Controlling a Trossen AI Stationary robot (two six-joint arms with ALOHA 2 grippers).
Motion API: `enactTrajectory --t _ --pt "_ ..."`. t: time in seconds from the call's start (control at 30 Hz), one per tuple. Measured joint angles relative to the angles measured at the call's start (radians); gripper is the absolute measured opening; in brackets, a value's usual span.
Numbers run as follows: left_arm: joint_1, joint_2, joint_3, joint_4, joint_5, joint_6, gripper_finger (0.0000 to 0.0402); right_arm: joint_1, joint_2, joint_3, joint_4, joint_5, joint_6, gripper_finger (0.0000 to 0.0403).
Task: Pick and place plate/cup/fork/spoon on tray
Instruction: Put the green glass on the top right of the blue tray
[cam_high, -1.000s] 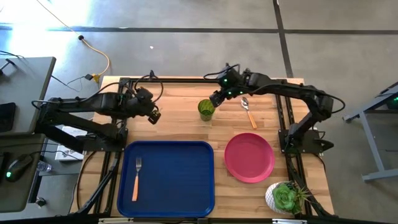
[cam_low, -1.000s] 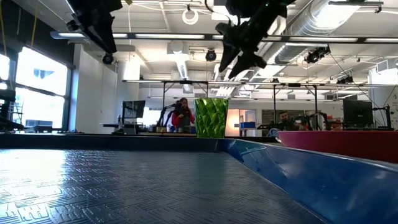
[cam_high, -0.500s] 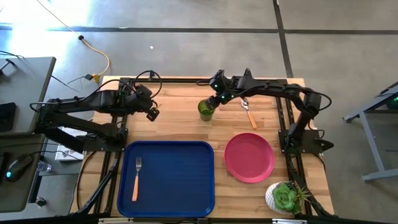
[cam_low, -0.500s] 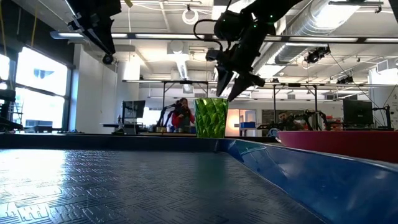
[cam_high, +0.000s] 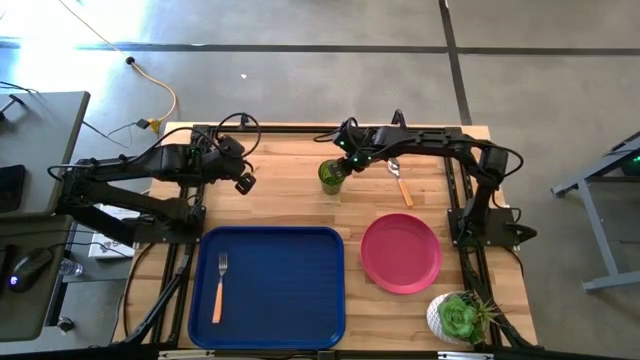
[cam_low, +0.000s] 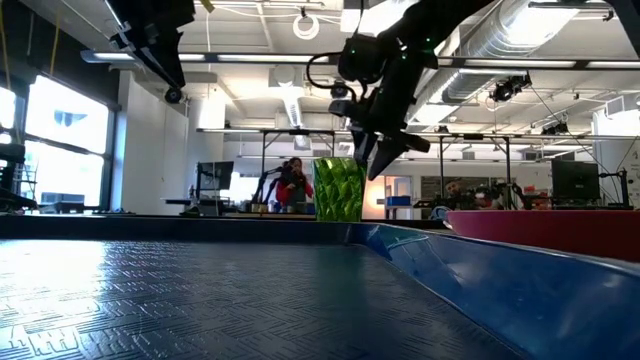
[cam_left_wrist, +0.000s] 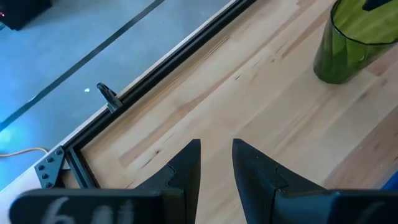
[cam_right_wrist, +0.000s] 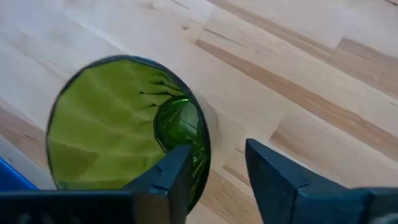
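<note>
Right claw (cam_high: 342, 166) is down at the cup (cam_high: 331, 176) at the far middle of the table (cam_high: 290, 190), fingers spread and straddling the rim: the right wrist view shows one finger (cam_right_wrist: 171, 177) inside the cup's mouth and the other outside over bare wood, not yet pinching. The cup is translucent green with faceted walls, standing upright on pale wood planks, just beyond the tray (cam_high: 270, 285). From the low view the claw (cam_low: 382, 152) comes down onto the cup (cam_low: 340, 188) from above, with the tray's ribbed dark blue floor (cam_low: 200, 300) filling the foreground and the plate's (cam_low: 545, 230) pink-red edge peeking over the tray rim.

Only the top view gives the rest: the spoon (cam_high: 399, 180) lies on the wood just right of the cup, close beside the right arm; the fork (cam_high: 220, 287), orange handle and metal tines, lies in the tray's left part; the round plate (cam_high: 401, 252) sits flat beside the tray's right edge; a potted succulent (cam_high: 459, 318) stands at the near right corner.

Left claw (cam_high: 244, 183) hangs off to the cup's left, well apart, fingers (cam_left_wrist: 186, 168) a narrow gap apart, holding nothing.
</note>
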Motion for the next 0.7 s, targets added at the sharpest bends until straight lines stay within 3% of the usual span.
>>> enactTrajectory --t 0.3,0.5,0.7 --pt "0.000 0.000 0.000 0.000 0.015 0.053 0.0081 0.001 -0.001 0.000 -0.006 -0.002 0.064 0.0009" --pt "0.000 0.000 0.000 0.000 0.025 0.076 0.0081 0.024 -0.002 0.011 -0.019 -0.032 0.091 0.0004" --pt "0.000 0.000 0.000 0.000 0.048 0.115 0.0081 0.108 -0.004 0.112 -0.049 0.000 0.114 0.0003"
